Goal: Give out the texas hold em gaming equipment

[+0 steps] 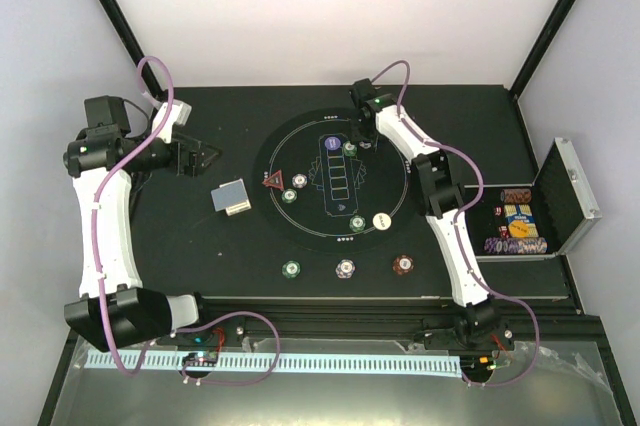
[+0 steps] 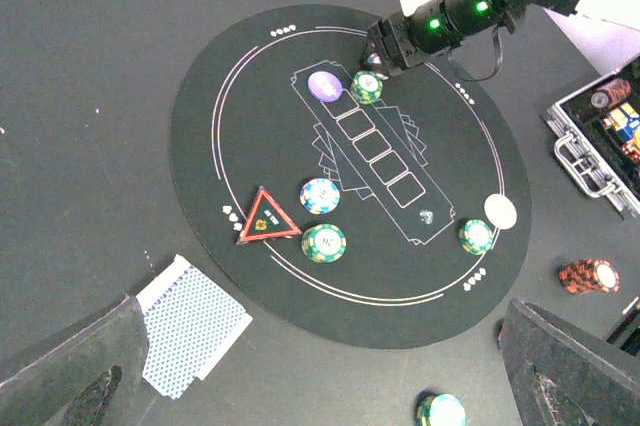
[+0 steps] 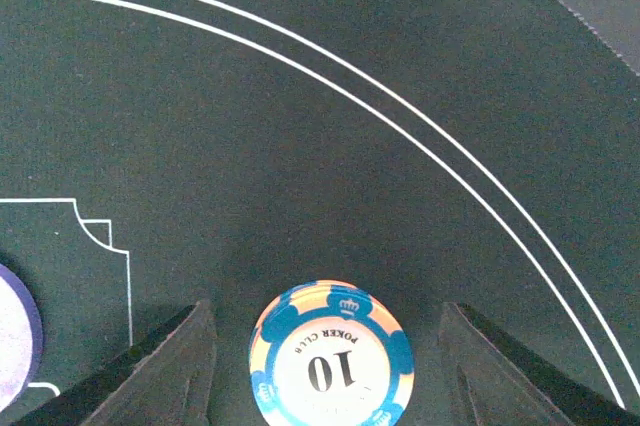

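Right gripper, fingers open, stands over a round striped poker chip stack marked 10 at the round black felt mat's far side; stack centred between fingers. Left gripper, open, well apart.

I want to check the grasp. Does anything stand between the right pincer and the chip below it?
Nothing visible does. The chip lies on the mat between the right pincer's open fingers, with bare mat on each side. The purple disc sits outside them.
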